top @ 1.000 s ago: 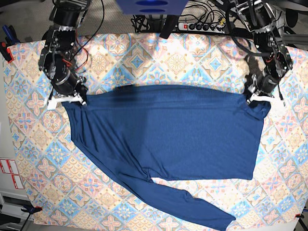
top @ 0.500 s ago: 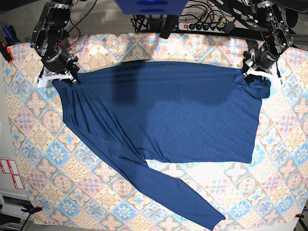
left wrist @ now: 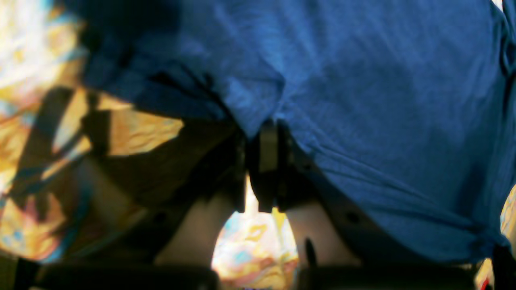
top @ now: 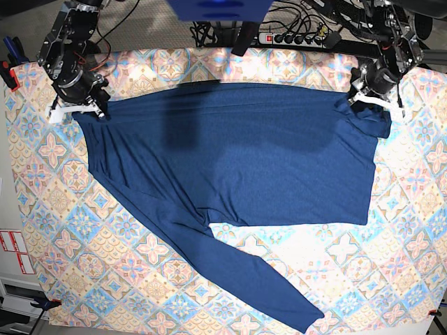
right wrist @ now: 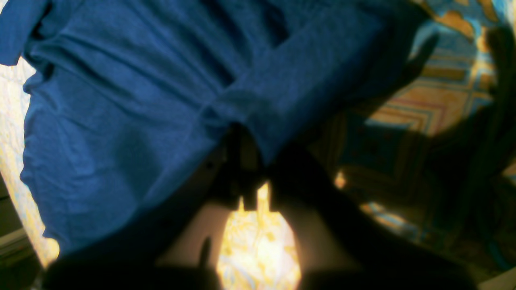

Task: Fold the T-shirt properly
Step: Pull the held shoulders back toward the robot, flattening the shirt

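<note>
The navy-blue T-shirt [top: 237, 153] lies spread across the patterned tablecloth, one long sleeve [top: 230, 276] trailing toward the front edge. My left gripper [top: 364, 100] is shut on the shirt's far right corner; the left wrist view shows its fingers [left wrist: 268, 149] pinching the blue fabric [left wrist: 383, 100]. My right gripper [top: 82, 108] is shut on the shirt's far left corner; the right wrist view shows its fingers [right wrist: 242, 157] clamped on the cloth [right wrist: 121, 100]. The held top edge is stretched taut between both grippers, near the table's back.
The pastel patterned tablecloth [top: 63, 209] covers the table. A power strip and cables [top: 293, 35] lie beyond the back edge. A blue object [top: 220, 8] hangs at top centre. Red-and-white labels [top: 14, 251] sit at the left.
Both grippers have moved toward the back of the table, dragging the shirt with them; the body and trailing sleeve slid back and the top edge stretched.
</note>
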Robot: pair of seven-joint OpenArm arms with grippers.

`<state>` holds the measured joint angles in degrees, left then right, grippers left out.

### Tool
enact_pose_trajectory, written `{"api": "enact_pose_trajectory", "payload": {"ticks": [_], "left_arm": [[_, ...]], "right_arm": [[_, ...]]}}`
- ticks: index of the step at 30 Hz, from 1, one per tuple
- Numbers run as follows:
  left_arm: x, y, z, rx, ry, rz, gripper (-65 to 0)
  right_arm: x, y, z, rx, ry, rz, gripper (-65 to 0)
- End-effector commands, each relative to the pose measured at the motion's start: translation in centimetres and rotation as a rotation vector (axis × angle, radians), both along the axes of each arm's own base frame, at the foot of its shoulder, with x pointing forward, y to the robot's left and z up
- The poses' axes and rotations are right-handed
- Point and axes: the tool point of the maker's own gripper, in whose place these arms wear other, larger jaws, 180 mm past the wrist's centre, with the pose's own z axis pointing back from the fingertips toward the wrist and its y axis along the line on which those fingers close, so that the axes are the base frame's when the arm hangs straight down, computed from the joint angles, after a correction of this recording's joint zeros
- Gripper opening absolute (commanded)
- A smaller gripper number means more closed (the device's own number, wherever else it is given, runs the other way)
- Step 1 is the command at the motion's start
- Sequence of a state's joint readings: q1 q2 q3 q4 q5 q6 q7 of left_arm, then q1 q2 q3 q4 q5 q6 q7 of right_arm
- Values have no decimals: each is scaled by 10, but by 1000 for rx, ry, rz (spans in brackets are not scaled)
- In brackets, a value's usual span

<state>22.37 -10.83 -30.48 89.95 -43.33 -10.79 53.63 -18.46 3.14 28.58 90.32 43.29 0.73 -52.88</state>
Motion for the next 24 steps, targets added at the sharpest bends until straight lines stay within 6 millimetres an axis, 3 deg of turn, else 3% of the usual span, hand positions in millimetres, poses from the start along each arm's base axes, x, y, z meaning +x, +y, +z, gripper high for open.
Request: {"api": "enact_pose_trajectory", "payload": {"ticks": [1,7,10,18,24], "left_arm": [[1,11,5,40,-1,0,-650],[-1,-2,0,20,17,-28,-642],[-4,-6,-3,5,21,-15,-581],[-40,-18,-16,-40,152,-67,-461],[-42,-19,-16,-56,167,-69,-359]], "right_arm": [[5,-21,10,-66,-32,-27,-644],[0,-21,8,-67,-21,-29,-643],[-1,-21,8,-67,-18,-28,-638],[-2,-22,7,-67,-16,-31,-517],[-2,-22,7,-67,-16,-31,-508]]}}
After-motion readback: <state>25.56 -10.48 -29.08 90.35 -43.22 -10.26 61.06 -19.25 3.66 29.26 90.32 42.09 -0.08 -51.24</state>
